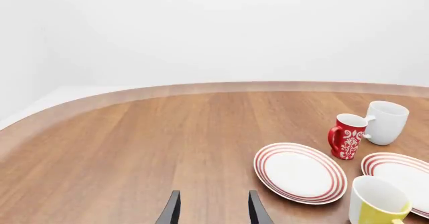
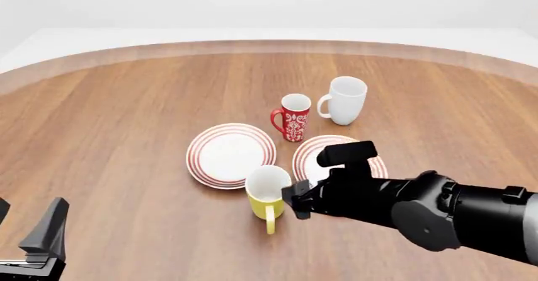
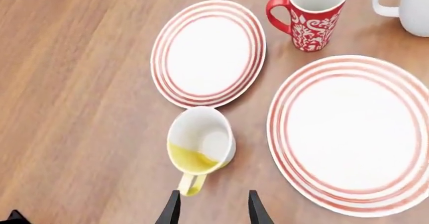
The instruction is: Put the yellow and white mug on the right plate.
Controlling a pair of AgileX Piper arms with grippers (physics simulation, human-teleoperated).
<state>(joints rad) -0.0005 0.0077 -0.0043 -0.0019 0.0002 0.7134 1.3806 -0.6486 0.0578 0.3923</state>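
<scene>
In the left wrist view the left gripper (image 1: pixel 213 211) shows only as two dark fingertips at the picture's edge, spread apart with bare table (image 1: pixel 134 148) between them. The yellow and white mug (image 1: pixel 377 201) is cut off by the frame, so only its white inside and a strip of yellow wall appear. The right plate (image 1: pixel 402 176) is also clipped, partly behind that mug. The left plate (image 1: pixel 300 173), the red patterned mug (image 1: pixel 347 135) and the white mug (image 1: pixel 386 122) are whole.

In the front view the yellow and white mug (image 2: pixel 267 196) stands upright on the table (image 2: pixel 109 136), its handle pointing toward the near edge, just near of the left plate (image 2: pixel 230 155) and left of the right plate (image 2: pixel 313 158). The right arm's dark body covers much of the right plate. The right gripper (image 2: pixel 290 202) sits just beside the mug, its fingers too dark to tell apart here. The left gripper (image 2: pixel 29 237) is at the near left corner, largely cut off.

In the right wrist view the right gripper (image 3: pixel 213 210) has its two fingertips parted, grasping nothing; the yellow and white mug (image 3: pixel 200 146) stands just beyond them, its handle close to one fingertip. The right plate (image 3: pixel 352 133) runs off the frame; the white mug (image 3: pixel 410 5) is mostly cropped, the red patterned mug (image 3: pixel 312 13) partly.
</scene>
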